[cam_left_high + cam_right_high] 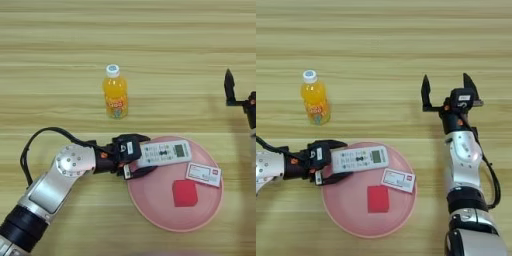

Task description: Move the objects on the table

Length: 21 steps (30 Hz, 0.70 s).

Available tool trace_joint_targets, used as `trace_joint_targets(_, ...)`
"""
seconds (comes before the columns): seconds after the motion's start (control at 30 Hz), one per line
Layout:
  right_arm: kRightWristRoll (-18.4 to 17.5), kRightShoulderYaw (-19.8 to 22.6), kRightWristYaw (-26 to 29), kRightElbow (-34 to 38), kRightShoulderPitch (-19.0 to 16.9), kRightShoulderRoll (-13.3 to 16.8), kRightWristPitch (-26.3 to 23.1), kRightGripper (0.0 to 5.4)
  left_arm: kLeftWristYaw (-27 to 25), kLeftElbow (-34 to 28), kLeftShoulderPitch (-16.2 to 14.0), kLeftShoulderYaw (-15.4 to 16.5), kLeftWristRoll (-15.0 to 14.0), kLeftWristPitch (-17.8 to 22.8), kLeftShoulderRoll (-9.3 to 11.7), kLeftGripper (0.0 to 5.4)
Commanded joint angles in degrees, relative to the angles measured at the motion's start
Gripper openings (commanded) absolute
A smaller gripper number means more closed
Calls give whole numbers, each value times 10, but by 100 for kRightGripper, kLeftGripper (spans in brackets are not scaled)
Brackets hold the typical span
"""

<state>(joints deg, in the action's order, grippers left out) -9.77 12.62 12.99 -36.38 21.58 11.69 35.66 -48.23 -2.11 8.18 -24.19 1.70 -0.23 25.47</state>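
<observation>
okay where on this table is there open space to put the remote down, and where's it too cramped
Bare table runs along the far side beyond the orange-juice bottle, and between the bottle and the open right gripper. The pink plate is crowded: the left gripper is letting go of the remote on it, beside a red block and a card.

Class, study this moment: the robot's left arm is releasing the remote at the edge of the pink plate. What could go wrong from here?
1. The left end effector grips the remote only at one end; it might pivot or slip out.
2. Nudged carelessly, the remote could slide into the white card or red block on the plate.
3. The bottle stands upright nearby; a wide swing might topple it.
</observation>
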Motion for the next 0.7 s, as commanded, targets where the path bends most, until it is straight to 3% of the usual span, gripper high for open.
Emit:
trace_joint_targets(0.03, 2, -2, -1, 6, 4, -2, 2, 540, -13, -21, -8, 9, -19, -23, 5, 405)
trace_joint_targets(0.2, 1, -2, 0, 7, 3, -1, 2, 540, -10, -38, -5, 32, -50, -28, -4, 444)
trace_joint_targets(0.43, -1, 0, 3, 7, 1, 2, 1, 540, 2, -97, 3, 101, -160, -13, -33, 514)
trace_joint_targets(0.7, -2, 3, 6, 3, 2, 5, 2, 540, 38, -149, 10, 144, -225, -11, -70, 538)
